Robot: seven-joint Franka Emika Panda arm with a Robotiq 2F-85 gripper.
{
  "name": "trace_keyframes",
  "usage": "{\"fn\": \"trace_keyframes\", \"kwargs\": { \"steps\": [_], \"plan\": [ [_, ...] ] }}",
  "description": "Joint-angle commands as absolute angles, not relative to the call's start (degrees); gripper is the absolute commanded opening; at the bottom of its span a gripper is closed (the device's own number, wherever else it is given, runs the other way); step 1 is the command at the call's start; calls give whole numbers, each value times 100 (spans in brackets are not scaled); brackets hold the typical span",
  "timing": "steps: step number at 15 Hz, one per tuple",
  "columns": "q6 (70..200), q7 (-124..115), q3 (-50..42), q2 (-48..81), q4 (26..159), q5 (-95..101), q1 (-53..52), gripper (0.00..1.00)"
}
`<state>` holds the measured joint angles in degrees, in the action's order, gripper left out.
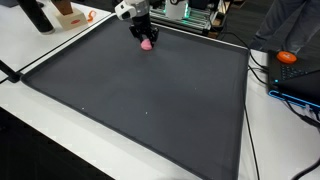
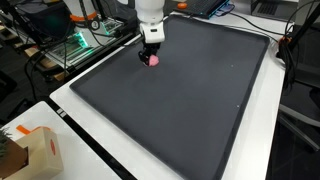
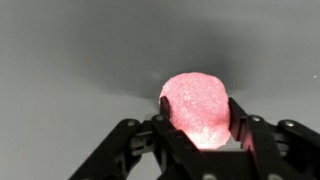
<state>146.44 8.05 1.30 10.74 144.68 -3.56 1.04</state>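
Dark mat (image 1: 140,100) is laid over a white table (image 1: 35,115); cables (image 1: 260,72) and cardboard box (image 2: 42,150) are seen at the edges.

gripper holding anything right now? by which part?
Cannot tell for sure. The pink lump sits between the gripper fingers, which flank its two opposite sides in the wrist view; firm contact is not clear.
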Motion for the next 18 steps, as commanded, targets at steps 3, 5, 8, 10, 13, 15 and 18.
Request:
{"fn": "trace_keyframes", "kwargs": {
  "steps": [3,5,8,10,13,15,18],
  "plan": [
    [14689,906,170,1039,14528,-437,126,11],
    [14664,842,157,1024,14512,-390,109,1],
    [14653,746,137,1025,14491,-350,91,3],
    [14650,734,136,1024,14479,-357,91,3],
    [14648,769,149,1019,14468,-417,106,1],
    [14652,797,152,1020,14469,-399,103,1],
    [14631,893,175,1020,14464,-461,124,1]
  ]
}}
